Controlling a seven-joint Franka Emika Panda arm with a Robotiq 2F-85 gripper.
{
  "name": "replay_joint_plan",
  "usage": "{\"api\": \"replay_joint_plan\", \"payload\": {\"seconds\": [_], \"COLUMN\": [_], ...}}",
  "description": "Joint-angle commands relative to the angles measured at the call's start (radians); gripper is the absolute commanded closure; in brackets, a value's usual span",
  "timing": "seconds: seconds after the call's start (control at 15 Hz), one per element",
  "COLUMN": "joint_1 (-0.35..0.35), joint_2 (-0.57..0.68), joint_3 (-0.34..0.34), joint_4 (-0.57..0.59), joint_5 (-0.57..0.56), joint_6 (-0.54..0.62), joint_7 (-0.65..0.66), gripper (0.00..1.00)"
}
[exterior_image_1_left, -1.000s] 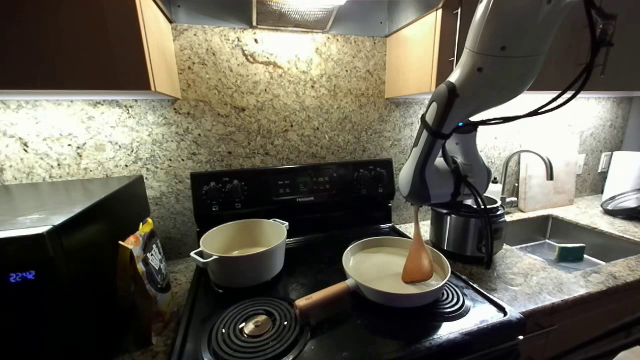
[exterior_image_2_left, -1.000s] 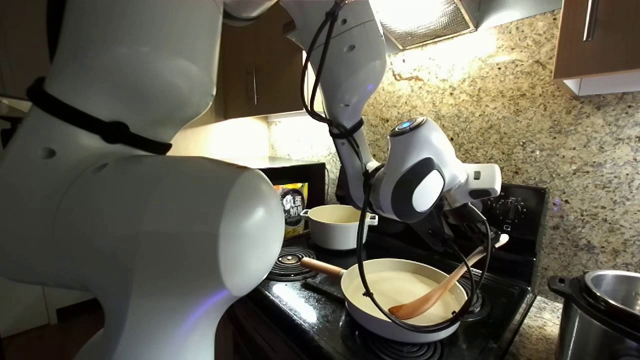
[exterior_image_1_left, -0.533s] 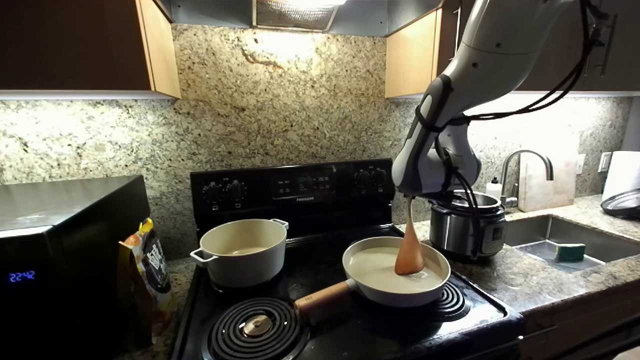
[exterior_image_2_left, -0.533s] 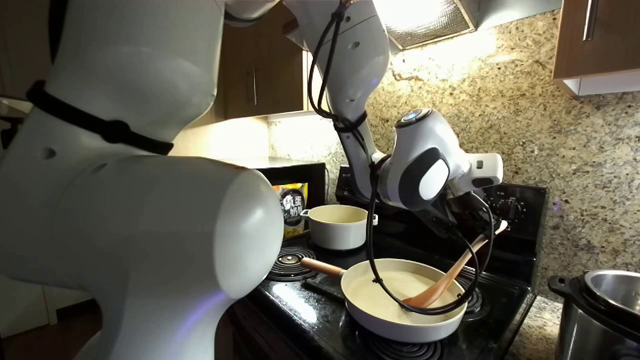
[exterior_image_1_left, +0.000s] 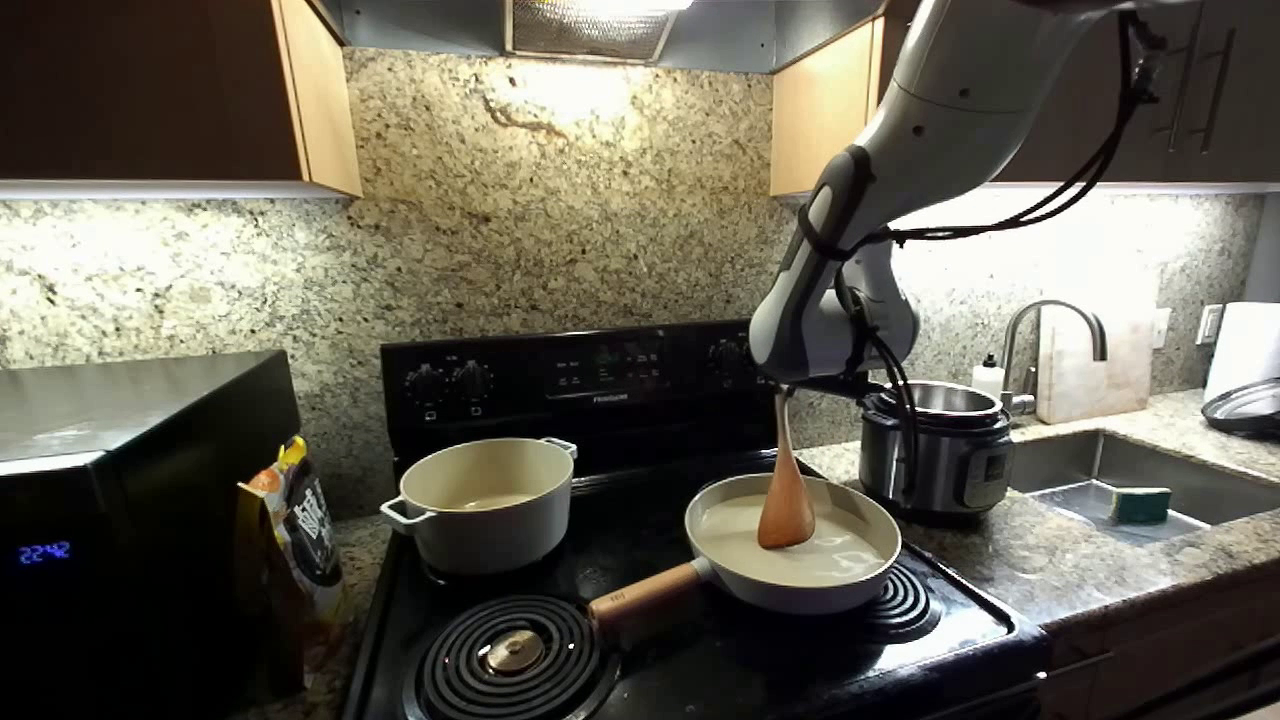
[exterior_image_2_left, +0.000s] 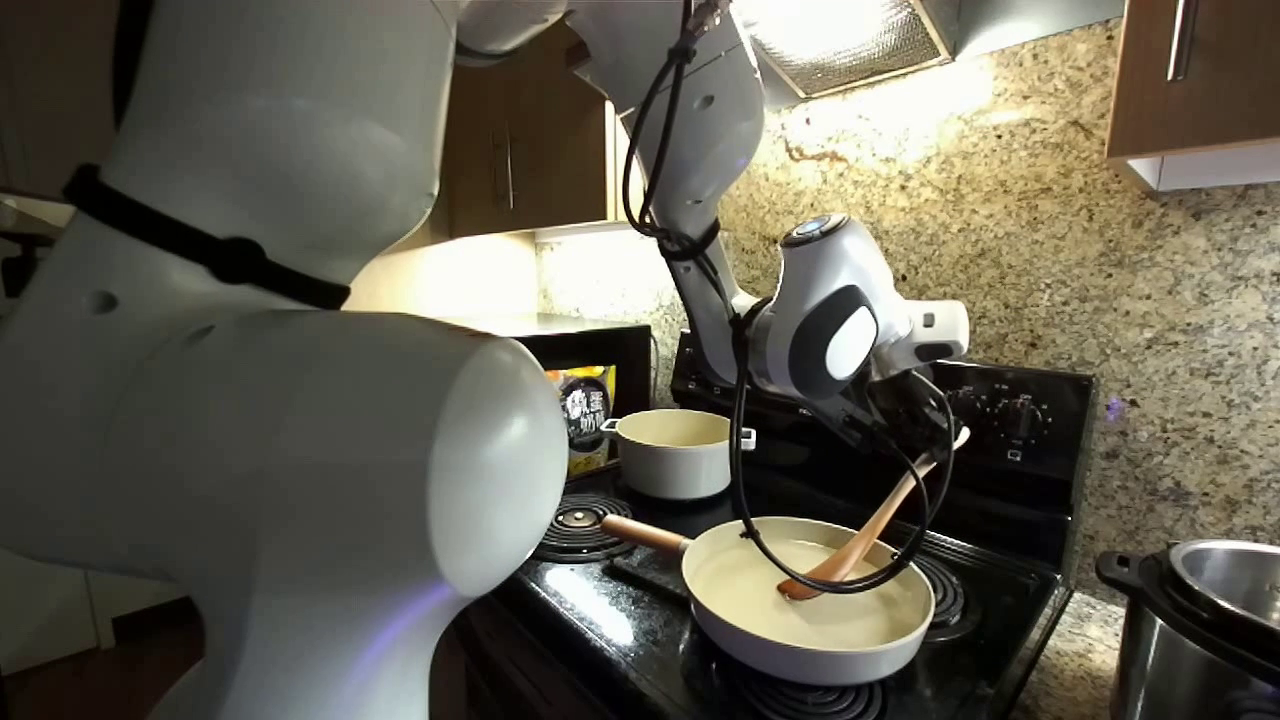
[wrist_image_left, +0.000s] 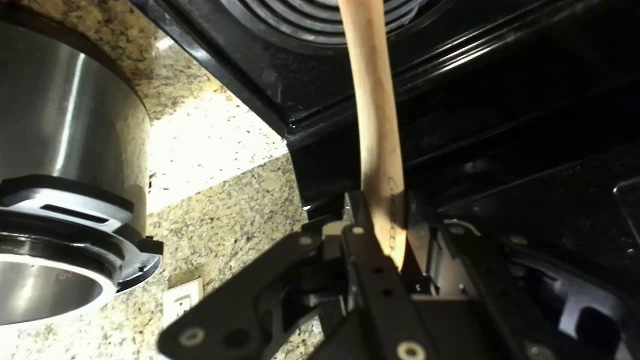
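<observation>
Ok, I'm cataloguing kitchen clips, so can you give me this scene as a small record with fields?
Hand: closed on the wooden spatula, towards its upper end
Spatula pose: slanted, broad end down inside the frying pan; whether it touches the bottom is unclear
Pan contents: pale, shiny, apparently liquid
Pan place: on the stove
Pot: white, lidless, also on the stove
Multicooker: lidless, on the counter beside the stove
Sink: sponge inside
</observation>
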Motion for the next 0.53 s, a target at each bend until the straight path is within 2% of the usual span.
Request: {"api": "replay_joint_plan", "payload": {"seconds": [0.0, 0.27, 0.47], "joint_1": [-0.023, -0.025, -0.009], "joint_2": [0.033, 0.058, 0.055], "joint_3": [0.056, 0.096, 0.090], "joint_4": [0.049, 0.074, 0.061], "joint_5": [-0.020, -0.021, -0.015], "joint_6": [-0.045, -0.071, -0.067], "joint_7": [-0.009, -0.017, -0.013], "gripper": [0.94, 0.94, 0.94]}}
